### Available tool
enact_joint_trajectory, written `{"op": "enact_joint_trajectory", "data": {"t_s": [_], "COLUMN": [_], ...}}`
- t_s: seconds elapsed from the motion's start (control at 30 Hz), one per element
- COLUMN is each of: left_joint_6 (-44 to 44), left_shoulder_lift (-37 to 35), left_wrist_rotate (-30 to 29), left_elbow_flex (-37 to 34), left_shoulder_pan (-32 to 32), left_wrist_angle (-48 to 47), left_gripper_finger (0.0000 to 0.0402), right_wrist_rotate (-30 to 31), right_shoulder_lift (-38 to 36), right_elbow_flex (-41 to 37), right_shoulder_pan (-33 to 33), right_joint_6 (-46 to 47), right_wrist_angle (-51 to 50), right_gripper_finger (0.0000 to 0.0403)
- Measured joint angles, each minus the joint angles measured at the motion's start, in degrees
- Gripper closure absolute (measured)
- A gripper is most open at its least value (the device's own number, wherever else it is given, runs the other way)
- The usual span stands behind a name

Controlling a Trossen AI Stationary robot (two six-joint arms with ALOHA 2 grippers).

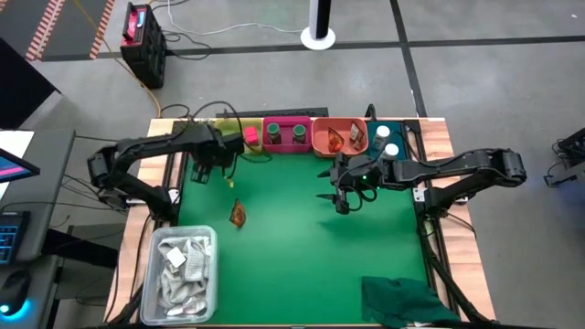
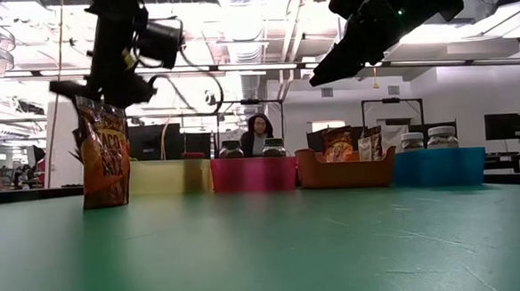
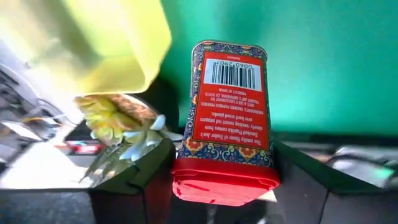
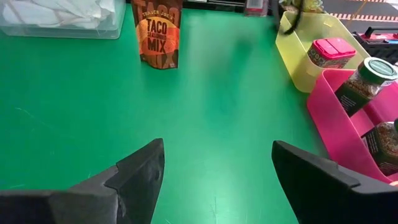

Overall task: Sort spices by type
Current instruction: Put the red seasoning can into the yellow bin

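High view looked straight down; low view sat level at mat height; both shared the trays [image 1: 285, 137].

Green table [image 1: 302, 247], four trays [image 1: 285, 137] along its far edge, upright taco mix packet [image 1: 238, 215], clear tub [image 1: 183, 274], green cloth [image 1: 402, 302]

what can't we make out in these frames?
- Left pincer: a red box sits between its fingers in the left wrist view; contact is hidden by the box itself.
- Yellow tray: contents hidden behind its wall in the low view.
- Clear tub: cut off by the edge in the right wrist view.
- Taco mix packet: label too small in the high view.
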Motion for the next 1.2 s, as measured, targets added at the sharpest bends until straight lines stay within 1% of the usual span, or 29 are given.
{"op": "enact_joint_trajectory", "data": {"t_s": [0.1, 0.2, 0.3, 0.43, 0.53, 0.63, 0.73, 0.87, 0.97, 1.07, 1.2], "left_joint_6": [-6.5, -13.4, -19.4, -23.8, -27.0, -30.6, -33.6, -35.1, -36.5, -36.5, -39.4], "left_shoulder_lift": [0.0, 0.0, 0.0, 0.0, 0.8, 3.7, 8.3, 15.2, 19.2, 22.2, 24.7], "left_wrist_rotate": [3.1, 6.7, 8.1, 8.9, 11.8, 14.3, 14.9, 15.1, 16.4, 19.0, 19.6], "left_elbow_flex": [4.5, 8.6, 11.8, 14.3, 15.9, 18.6, 22.0, 26.9, 30.9, 34.8, 39.1], "left_shoulder_pan": [0.2, 1.7, 3.7, 7.2, 10.4, 13.2, 15.0, 17.1, 18.6, 19.7, 21.5], "left_wrist_angle": [-2.0, -3.5, -3.8, -2.4, -0.1, -0.3, -1.2, -4.2, -5.2, -6.4, -8.2], "left_gripper_finger": [0.0185, 0.0183, 0.0181, 0.0180, 0.0180, 0.0179, 0.0179, 0.0178, 0.0178, 0.0178, 0.0178], "right_wrist_rotate": [0.0, 0.0, 0.0, 0.0, 0.0, 0.0, 0.0, 0.0, 0.0, 0.0, 0.0], "right_shoulder_lift": [0.0, 0.0, 0.0, 0.0, 0.0, 0.0, 0.0, 0.0, 0.0, 0.0, 0.0], "right_elbow_flex": [0.0, 0.0, 0.0, 0.0, 0.0, 0.0, 0.0, 0.0, 0.0, 0.0, 0.0], "right_shoulder_pan": [0.0, 0.0, 0.0, 0.0, 0.0, 0.0, 0.0, 0.0, 0.0, 0.1, 0.1], "right_joint_6": [0.0, 0.0, 0.0, 0.0, 0.0, 0.0, 0.0, 0.0, 0.0, -0.2, -0.4], "right_wrist_angle": [0.0, 0.0, 0.0, 0.3, 0.4, 0.4, 0.4, 0.4, 0.4, 0.1, -0.5], "right_gripper_finger": [0.0078, 0.0078, 0.0078, 0.0078, 0.0078, 0.0078, 0.0078, 0.0078, 0.0078, 0.0078, 0.0078]}}
